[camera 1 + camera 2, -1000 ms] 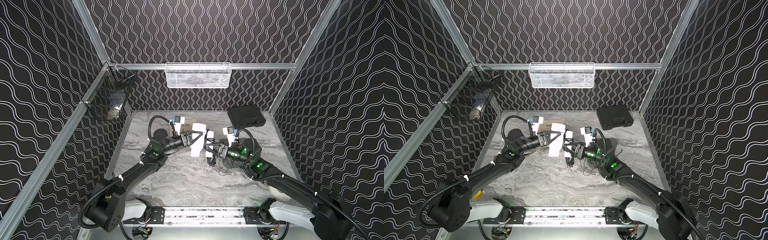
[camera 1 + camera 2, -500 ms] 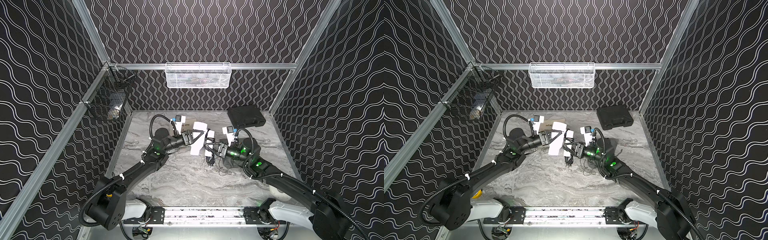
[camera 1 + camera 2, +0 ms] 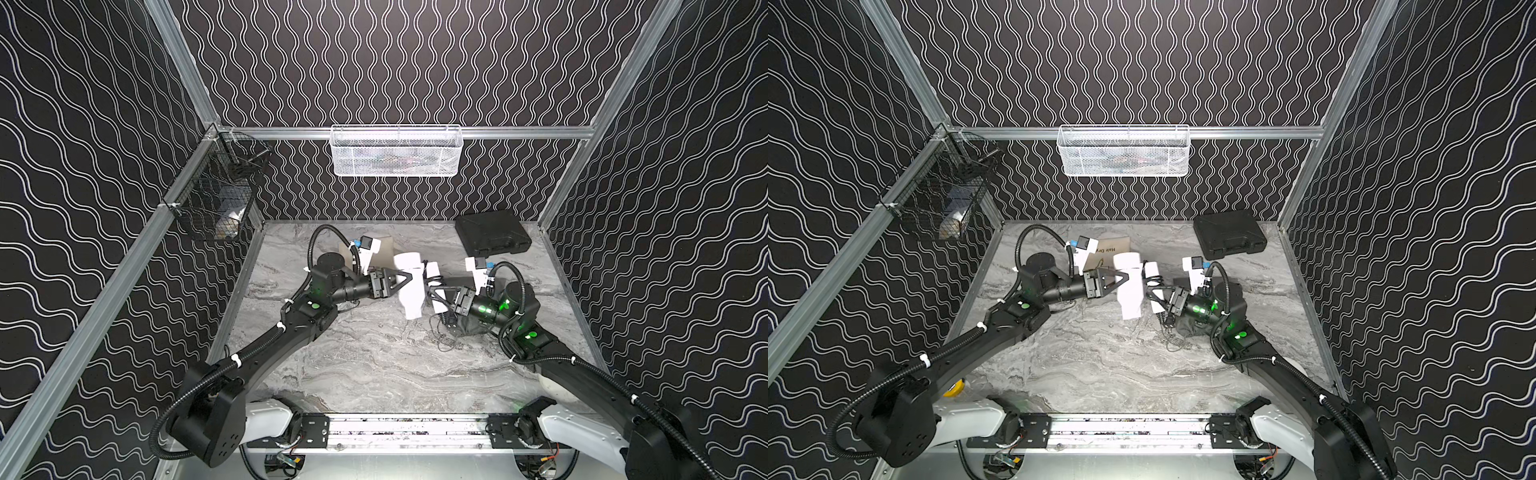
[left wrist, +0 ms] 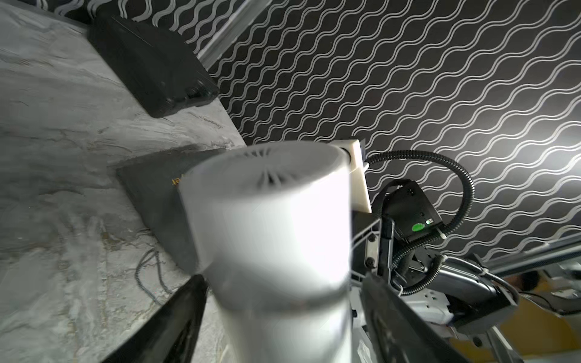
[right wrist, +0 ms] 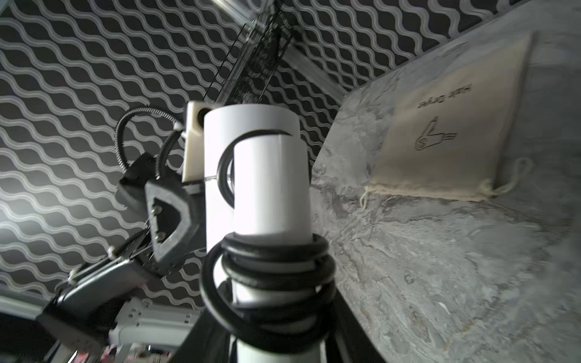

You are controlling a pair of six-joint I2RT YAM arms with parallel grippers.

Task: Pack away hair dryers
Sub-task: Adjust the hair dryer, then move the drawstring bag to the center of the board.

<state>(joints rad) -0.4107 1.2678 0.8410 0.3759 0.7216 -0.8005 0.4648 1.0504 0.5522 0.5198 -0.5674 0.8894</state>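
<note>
A white hair dryer [image 3: 409, 291] [image 3: 1128, 291] hangs above the middle of the marble table, its barrel lying roughly level. Black cord [image 5: 267, 267] is wound round its handle [image 5: 270, 188]. My right gripper [image 3: 434, 291] [image 3: 1152, 287] [image 5: 267, 314] is shut on that corded handle. From the other side my left gripper [image 3: 417, 276] [image 3: 1125, 276] [image 4: 283, 283] straddles the barrel [image 4: 270, 220]. It is open, with a gap showing between each finger and the barrel.
A beige pouch [image 3: 384, 253] [image 5: 456, 125] lies behind the left gripper. A grey pouch [image 3: 465, 328] [image 4: 151, 188] with a loose drawstring lies under the right wrist. A black case [image 3: 492, 237] sits back right. A white mesh basket [image 3: 395, 153] and a black wire basket [image 3: 216, 199] hang on the walls.
The left gripper's jaws have spread wider and come off the barrel. The right gripper has kept its hold on the handle, and the dryer has moved a little to the right.
</note>
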